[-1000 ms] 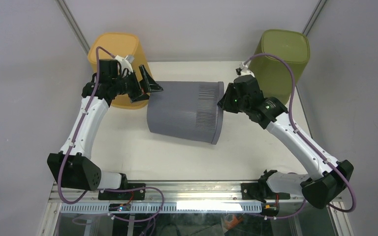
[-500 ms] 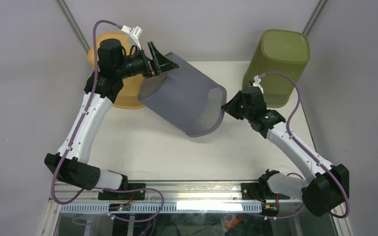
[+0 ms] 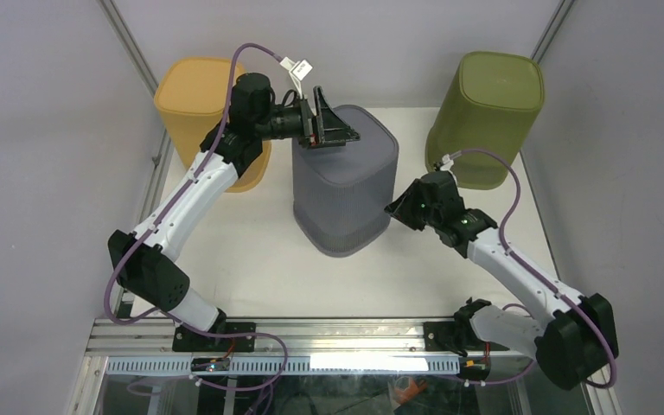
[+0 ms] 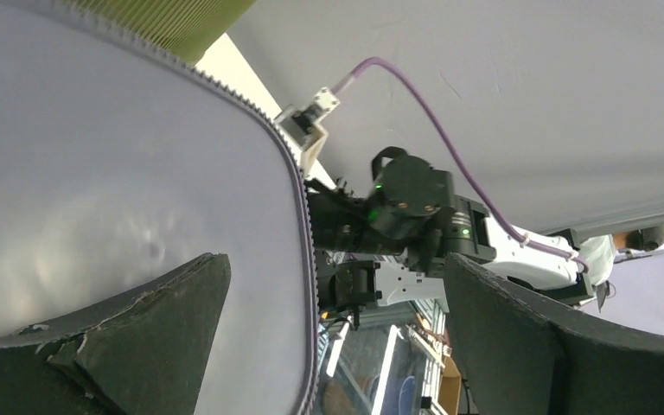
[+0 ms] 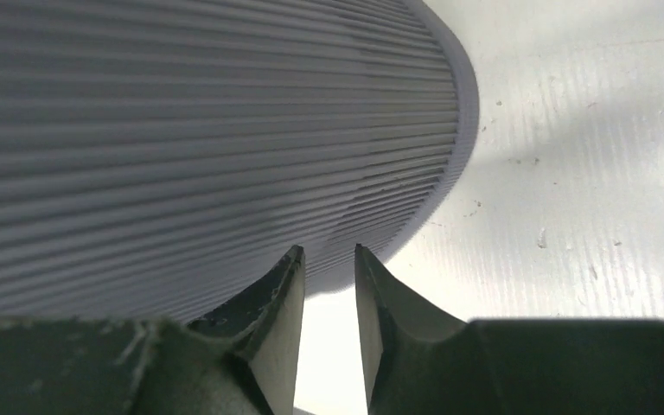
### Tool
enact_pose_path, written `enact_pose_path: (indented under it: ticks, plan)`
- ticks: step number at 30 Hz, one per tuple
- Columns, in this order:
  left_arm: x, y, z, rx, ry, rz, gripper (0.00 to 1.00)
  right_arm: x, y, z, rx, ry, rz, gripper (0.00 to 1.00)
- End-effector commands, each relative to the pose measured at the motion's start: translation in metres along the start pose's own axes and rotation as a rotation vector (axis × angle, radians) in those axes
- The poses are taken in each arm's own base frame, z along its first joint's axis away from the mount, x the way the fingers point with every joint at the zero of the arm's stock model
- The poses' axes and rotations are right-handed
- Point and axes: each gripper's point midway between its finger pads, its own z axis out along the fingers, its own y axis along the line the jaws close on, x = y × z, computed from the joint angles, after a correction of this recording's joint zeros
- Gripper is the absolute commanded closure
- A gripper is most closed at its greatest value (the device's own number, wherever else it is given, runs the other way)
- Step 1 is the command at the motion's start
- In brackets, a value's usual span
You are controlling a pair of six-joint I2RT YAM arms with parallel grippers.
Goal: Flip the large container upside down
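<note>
White surface [image 3: 242,259] carries the large container [image 3: 346,190] at its middle, mouth down and base up, so the flip looks essentially done. The left end effector [image 3: 339,130] sits at the far edge of that upturned base, fingers spread wide and released, probably to steady it. The right end effector [image 3: 395,207] hovers just beside the lower wall. Its fingers are only slightly parted and grasp nothing, likely guarding against a slide.
</note>
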Motion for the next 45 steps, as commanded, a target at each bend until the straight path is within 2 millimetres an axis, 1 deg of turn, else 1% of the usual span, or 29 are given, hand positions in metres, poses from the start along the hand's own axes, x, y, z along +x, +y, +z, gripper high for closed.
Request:
enact_pose_path:
  ticks: [1, 3, 6, 7, 8, 10, 11, 13, 14, 15, 17, 18, 19, 20, 21, 22, 23, 25, 27, 28, 29, 30, 31, 33, 35, 37, 38, 41, 45]
  plan:
    - [-0.02, -0.042, -0.015, 0.071, -0.063, 0.137, 0.01, -0.037, 0.039, -0.049, -0.13, -0.129, -0.126, 0.68]
    - [-0.023, -0.05, -0.021, 0.072, -0.077, 0.188, 0.01, -0.033, 0.052, -0.071, -0.203, -0.103, -0.231, 0.66]
    - [-0.027, -0.065, -0.033, 0.082, -0.107, 0.28, 0.01, -0.012, 0.082, -0.108, -0.404, -0.013, -0.403, 0.57]
    - [-0.026, -0.065, -0.034, 0.08, -0.11, 0.304, 0.01, -0.005, 0.091, -0.119, -0.465, 0.011, -0.442, 0.55]
    - [-0.025, -0.073, -0.042, 0.082, -0.125, 0.338, 0.01, 0.001, 0.099, -0.128, -0.521, 0.028, -0.461, 0.54]
    - [-0.02, -0.078, -0.053, 0.07, -0.144, 0.39, 0.01, 0.014, 0.119, -0.143, -0.631, 0.05, -0.489, 0.54]
    - [-0.017, -0.077, -0.058, 0.055, -0.155, 0.411, 0.01, 0.021, 0.129, -0.145, -0.68, 0.056, -0.498, 0.54]
    - [-0.015, -0.074, -0.07, 0.0, -0.189, 0.439, 0.01, 0.038, 0.15, -0.144, -0.768, 0.079, -0.515, 0.54]
    - [-0.013, -0.071, -0.076, -0.029, -0.199, 0.448, 0.01, 0.047, 0.162, -0.141, -0.806, 0.091, -0.526, 0.54]
    - [-0.011, -0.066, -0.083, -0.073, -0.209, 0.439, 0.01, 0.058, 0.178, -0.14, -0.857, 0.099, -0.548, 0.54]
    - [-0.011, -0.058, -0.097, -0.146, -0.234, 0.435, 0.01, 0.081, 0.197, -0.126, -0.877, 0.125, -0.598, 0.54]
    - [-0.014, -0.05, -0.104, -0.192, -0.246, 0.421, 0.01, 0.09, 0.204, -0.114, -0.869, 0.133, -0.618, 0.54]
    - [-0.014, -0.044, -0.108, -0.225, -0.247, 0.403, 0.01, 0.093, 0.209, -0.1, -0.835, 0.123, -0.616, 0.54]
    - [-0.013, -0.038, -0.112, -0.248, -0.249, 0.385, 0.01, 0.091, 0.21, -0.081, -0.79, 0.102, -0.606, 0.54]
    - [-0.013, -0.033, -0.115, -0.267, -0.252, 0.365, 0.01, 0.087, 0.208, -0.058, -0.721, 0.069, -0.585, 0.54]
    - [-0.012, -0.029, -0.117, -0.283, -0.255, 0.345, 0.01, 0.07, 0.205, -0.038, -0.633, -0.017, -0.549, 0.54]
    - [-0.011, -0.025, -0.119, -0.295, -0.257, 0.331, 0.01, 0.06, 0.205, -0.027, -0.605, -0.06, -0.536, 0.56]
    - [-0.01, -0.015, -0.124, -0.335, -0.271, 0.3, 0.01, 0.026, 0.203, -0.006, -0.524, -0.17, -0.487, 0.56]
    - [-0.01, -0.005, -0.129, -0.375, -0.285, 0.28, 0.01, -0.006, 0.201, 0.016, -0.465, -0.223, -0.445, 0.56]
    - [-0.009, 0.0, -0.132, -0.395, -0.29, 0.271, 0.01, -0.018, 0.201, 0.027, -0.444, -0.229, -0.434, 0.55]
    - [-0.01, 0.003, -0.134, -0.412, -0.296, 0.266, 0.01, -0.033, 0.195, 0.04, -0.402, -0.228, -0.422, 0.52]
    - [-0.01, 0.006, -0.136, -0.424, -0.302, 0.262, 0.01, -0.043, 0.195, 0.049, -0.374, -0.21, -0.411, 0.49]
    - [-0.01, 0.008, -0.137, -0.437, -0.309, 0.26, 0.01, -0.045, 0.193, 0.056, -0.351, -0.165, -0.416, 0.45]
    - [-0.01, 0.01, -0.14, -0.455, -0.317, 0.258, 0.01, -0.046, 0.197, 0.054, -0.338, -0.113, -0.452, 0.37]
    - [-0.007, 0.013, -0.143, -0.473, -0.32, 0.253, 0.01, -0.042, 0.2, 0.038, -0.364, -0.087, -0.483, 0.31]
    - [-0.001, 0.021, -0.143, -0.489, -0.307, 0.241, 0.01, -0.04, 0.2, 0.014, -0.406, -0.092, -0.496, 0.26]
    - [0.003, 0.028, -0.143, -0.504, -0.296, 0.228, 0.01, -0.037, 0.193, 0.006, -0.408, -0.091, -0.5, 0.23]
    - [0.011, 0.047, -0.142, -0.547, -0.281, 0.192, 0.01, -0.039, 0.175, -0.022, -0.382, -0.125, -0.516, 0.17]
    - [0.017, 0.062, -0.138, -0.578, -0.252, 0.17, 0.01, -0.057, 0.144, -0.049, -0.257, -0.204, -0.528, 0.14]
